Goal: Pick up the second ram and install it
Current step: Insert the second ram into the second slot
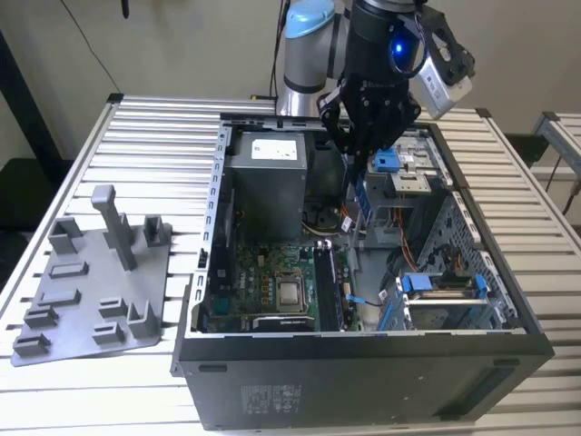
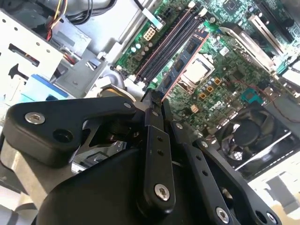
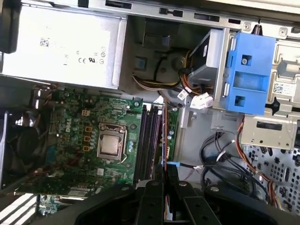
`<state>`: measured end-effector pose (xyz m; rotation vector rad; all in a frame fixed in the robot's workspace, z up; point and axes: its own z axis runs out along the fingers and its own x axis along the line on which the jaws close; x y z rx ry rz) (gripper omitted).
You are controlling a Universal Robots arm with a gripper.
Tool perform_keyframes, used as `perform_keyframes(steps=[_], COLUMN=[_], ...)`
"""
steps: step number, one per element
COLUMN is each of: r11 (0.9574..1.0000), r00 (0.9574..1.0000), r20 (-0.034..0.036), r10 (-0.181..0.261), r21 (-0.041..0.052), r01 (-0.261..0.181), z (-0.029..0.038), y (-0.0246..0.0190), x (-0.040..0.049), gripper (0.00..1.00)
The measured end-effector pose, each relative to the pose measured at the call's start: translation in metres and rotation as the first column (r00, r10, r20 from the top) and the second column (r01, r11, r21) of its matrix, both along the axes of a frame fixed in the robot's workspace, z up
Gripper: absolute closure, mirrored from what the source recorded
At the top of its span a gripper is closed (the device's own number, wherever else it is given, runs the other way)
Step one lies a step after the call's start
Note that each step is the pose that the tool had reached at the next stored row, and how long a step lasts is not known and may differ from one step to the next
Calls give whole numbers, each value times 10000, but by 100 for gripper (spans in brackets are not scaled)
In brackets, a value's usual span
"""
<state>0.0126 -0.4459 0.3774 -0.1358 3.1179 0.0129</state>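
Room stands clear above the memory slots (image 3: 149,140) for the second ram (image 2: 185,58) in the jaws; cables (image 3: 211,152) crowd alongside.

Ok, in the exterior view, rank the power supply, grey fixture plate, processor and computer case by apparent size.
Largest to smallest:
1. computer case
2. grey fixture plate
3. power supply
4. processor
The power supply sits farther back, so plate versus supply is less sure.

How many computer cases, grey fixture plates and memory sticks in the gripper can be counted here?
Open computer case: 1
Grey fixture plate: 1
The second ram, held in the gripper: 1
Total: 3
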Motion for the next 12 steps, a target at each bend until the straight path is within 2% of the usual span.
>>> perform_keyframes(steps=[6,12], r11=[9974,9896], r00=[9974,9896], r20=[0,0], r10=[-721,-1438], r21=[0,0], r01=[721,1438], z=[-11,-23], y=[0,0], x=[0,0], gripper=[86,86])
